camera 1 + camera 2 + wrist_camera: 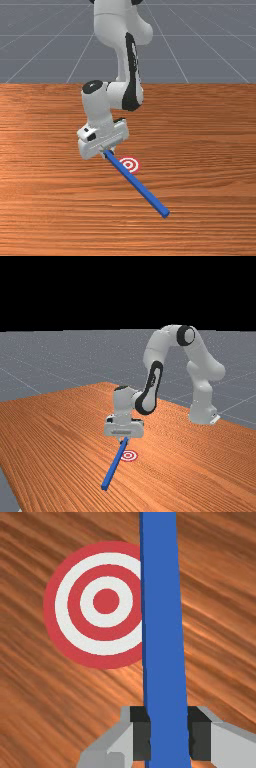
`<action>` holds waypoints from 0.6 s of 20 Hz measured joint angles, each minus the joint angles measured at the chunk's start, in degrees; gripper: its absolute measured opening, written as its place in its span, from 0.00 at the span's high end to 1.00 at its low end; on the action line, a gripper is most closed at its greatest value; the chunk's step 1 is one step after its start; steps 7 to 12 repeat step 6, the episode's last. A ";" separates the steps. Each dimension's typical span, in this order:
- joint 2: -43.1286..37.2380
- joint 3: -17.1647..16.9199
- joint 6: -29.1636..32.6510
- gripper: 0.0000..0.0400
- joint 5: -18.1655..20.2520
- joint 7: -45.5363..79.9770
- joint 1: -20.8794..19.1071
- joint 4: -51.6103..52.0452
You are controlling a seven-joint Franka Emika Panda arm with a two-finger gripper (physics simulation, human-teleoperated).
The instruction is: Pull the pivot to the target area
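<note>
Gripping a long, straight blue bar (pixel 136 183) near one end between grey fingers (pixel 199 739). Stretches from them toward four-thirty in the front view, partly covering a round red-and-white target (pixel 129 165) at four o'clock.

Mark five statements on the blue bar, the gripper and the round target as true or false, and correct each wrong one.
1. The gripper holds the blue bar near one end. True.
2. The target is plain blue all over. False: the target has red and white rings.
3. In the front view, the bar's free end lies farther toward the view's right than the target. True.
4. The gripper's fingers have nothing between them. False: both fingers touch the bar, one on each side.
5. The bar's free end lies on the target's centre. False: it lies well beyond the target, and the wrist view shows the centre beside the bar.
</note>
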 joint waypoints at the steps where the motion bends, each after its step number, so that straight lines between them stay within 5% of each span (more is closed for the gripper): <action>1: -0.52 -0.45 0.55 0.76 -1.22 -0.95 0.39 -0.96; 5: -2.22 -2.31 -4.16 0.76 -2.19 2.30 1.70 -2.92; 6: -3.46 -1.43 3.20 0.76 1.46 4.17 1.29 -6.81; 12: -3.46 -1.43 3.20 0.76 1.46 4.17 1.29 -6.81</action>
